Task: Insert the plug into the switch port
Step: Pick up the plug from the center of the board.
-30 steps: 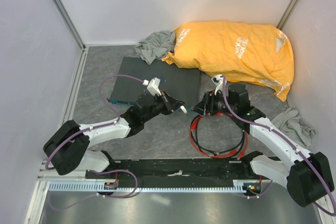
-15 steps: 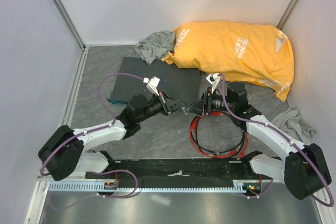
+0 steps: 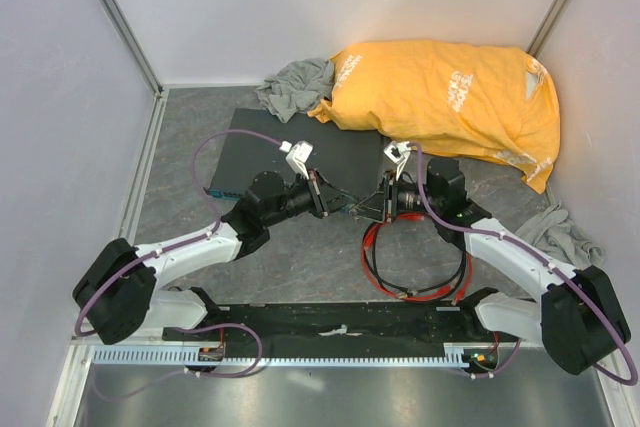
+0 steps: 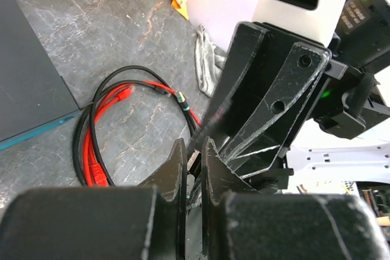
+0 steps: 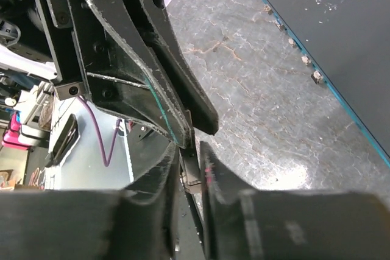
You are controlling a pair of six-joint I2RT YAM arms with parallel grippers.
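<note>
Both arms came closer: the left gripper (image 3: pixel 338 206) pinches the tiny, light plug (image 4: pixel 194 163), best held by its hard shell; the right gripper's (image 3: pixel 368 211) hold I cannot tell.

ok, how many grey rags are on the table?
2. One crumpled grey fabric rag lies at the far edge, against the left end of the big orange fabric bag; the other lies by the right wall. The bag may hide more.
</note>
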